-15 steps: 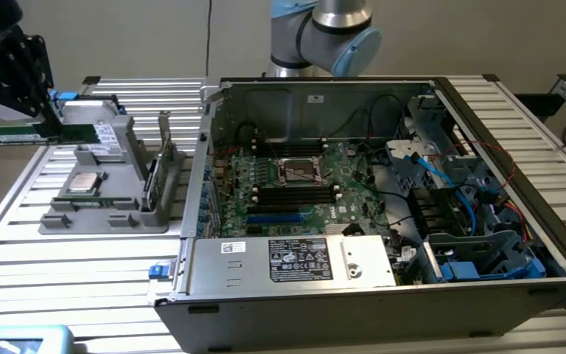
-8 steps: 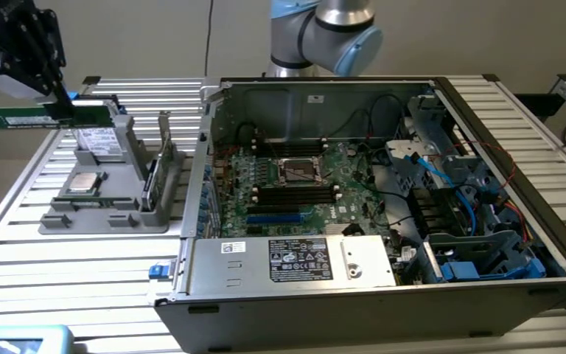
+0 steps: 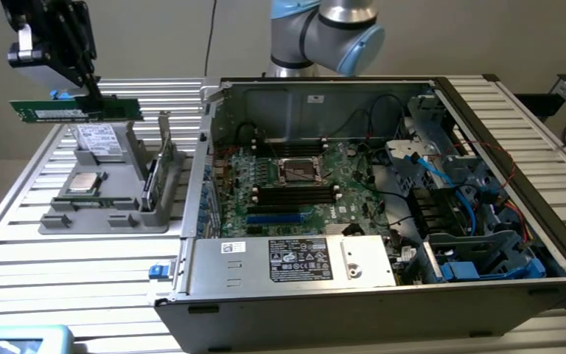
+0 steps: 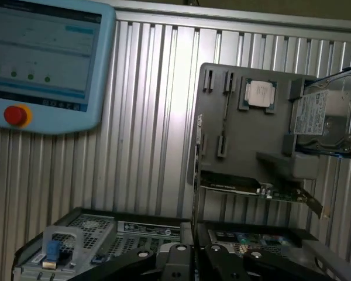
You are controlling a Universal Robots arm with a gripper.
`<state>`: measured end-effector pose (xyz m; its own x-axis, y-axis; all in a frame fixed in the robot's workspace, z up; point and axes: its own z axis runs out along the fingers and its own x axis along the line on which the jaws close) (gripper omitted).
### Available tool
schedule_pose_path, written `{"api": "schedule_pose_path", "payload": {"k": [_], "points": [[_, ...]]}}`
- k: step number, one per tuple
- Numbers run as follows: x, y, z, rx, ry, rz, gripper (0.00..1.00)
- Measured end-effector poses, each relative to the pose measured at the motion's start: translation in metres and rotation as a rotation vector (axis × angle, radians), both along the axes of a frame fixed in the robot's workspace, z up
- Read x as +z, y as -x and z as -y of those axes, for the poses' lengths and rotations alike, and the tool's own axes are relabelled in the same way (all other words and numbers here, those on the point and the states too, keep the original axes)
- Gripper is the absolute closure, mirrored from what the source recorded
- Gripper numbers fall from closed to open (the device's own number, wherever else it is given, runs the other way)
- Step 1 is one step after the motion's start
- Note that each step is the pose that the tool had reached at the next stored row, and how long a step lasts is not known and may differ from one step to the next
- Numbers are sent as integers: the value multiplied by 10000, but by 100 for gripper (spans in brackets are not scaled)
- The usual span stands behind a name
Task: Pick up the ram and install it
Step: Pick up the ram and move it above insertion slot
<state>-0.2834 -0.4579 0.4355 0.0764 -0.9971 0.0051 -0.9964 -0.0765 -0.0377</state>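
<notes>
The ram (image 3: 74,111), a narrow green stick, hangs level in the air with my gripper (image 3: 91,99) shut on its upper edge. It is above the far end of the grey holder tray (image 3: 106,214), at the exterior view's left of the open computer case (image 3: 362,295). In the wrist view the ram (image 4: 195,175) shows edge-on as a thin strip running out from between my gripper's (image 4: 194,254) dark fingers. The large green motherboard (image 3: 263,210) lies inside the case, with dark memory slots (image 3: 293,194) near its middle.
The tray holds a square silver processor (image 3: 85,182), a hard drive (image 3: 99,140) and an upright card (image 3: 151,184). The case's raised wall (image 3: 204,147) stands between tray and motherboard. Cables and drive bays (image 3: 460,206) crowd the case's right. A teach pendant (image 4: 44,58) lies on the slatted table.
</notes>
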Motion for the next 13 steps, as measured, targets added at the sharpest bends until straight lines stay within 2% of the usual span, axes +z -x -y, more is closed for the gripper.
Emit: {"api": "schedule_pose_path", "payload": {"k": [13], "points": [[65,-591,16,-1,-26,-25,86]]}}
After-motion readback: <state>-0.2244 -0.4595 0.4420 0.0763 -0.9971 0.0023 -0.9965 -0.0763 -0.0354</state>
